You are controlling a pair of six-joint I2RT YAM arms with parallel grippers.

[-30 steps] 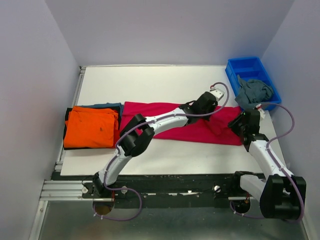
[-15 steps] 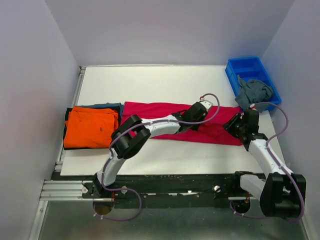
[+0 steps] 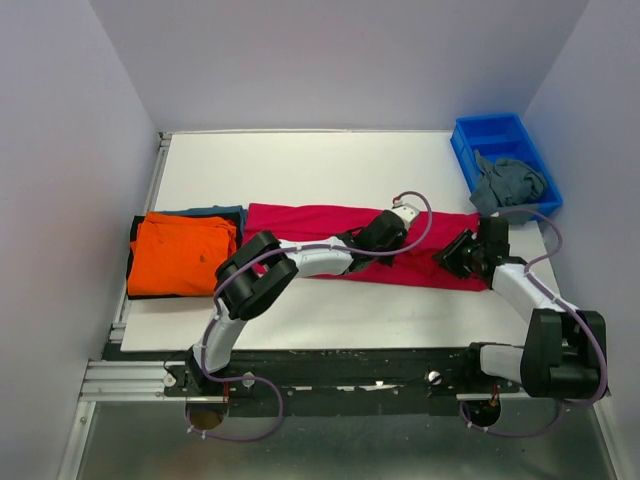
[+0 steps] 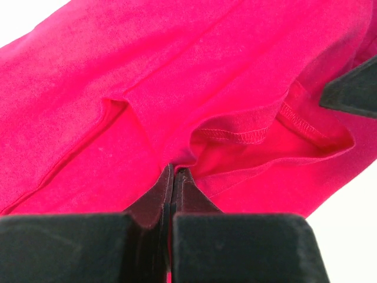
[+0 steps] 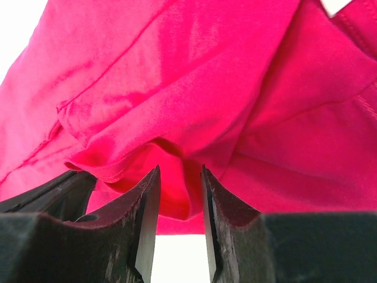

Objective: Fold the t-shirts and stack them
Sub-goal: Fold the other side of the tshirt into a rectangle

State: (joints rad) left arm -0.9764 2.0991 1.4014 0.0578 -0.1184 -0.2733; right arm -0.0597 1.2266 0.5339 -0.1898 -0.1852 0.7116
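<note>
The large crimson-pink t-shirt (image 3: 310,222) lies stretched across the middle of the table. My left gripper (image 3: 372,245) is shut on a fold of it near its right half; the pinch shows in the left wrist view (image 4: 174,172). My right gripper (image 3: 452,258) is at the shirt's right end. In the right wrist view its fingers (image 5: 177,194) stand a little apart with a loose fold of the crimson shirt (image 5: 177,88) hanging between them. The orange t-shirt (image 3: 180,255) lies folded at the left on a blue one (image 3: 215,211) and a black one (image 3: 133,243). A grey-blue t-shirt (image 3: 508,183) lies crumpled in the bin.
The blue plastic bin (image 3: 500,135) stands at the far right corner. Walls close in the table on both sides and at the back. A metal rail (image 3: 150,195) runs along the table's left edge. White table (image 3: 330,165) lies behind the crimson shirt.
Both grippers have moved left and toward the near edge and come lower. The bunched right end of the crimson shirt has been laid flatter on the table.
</note>
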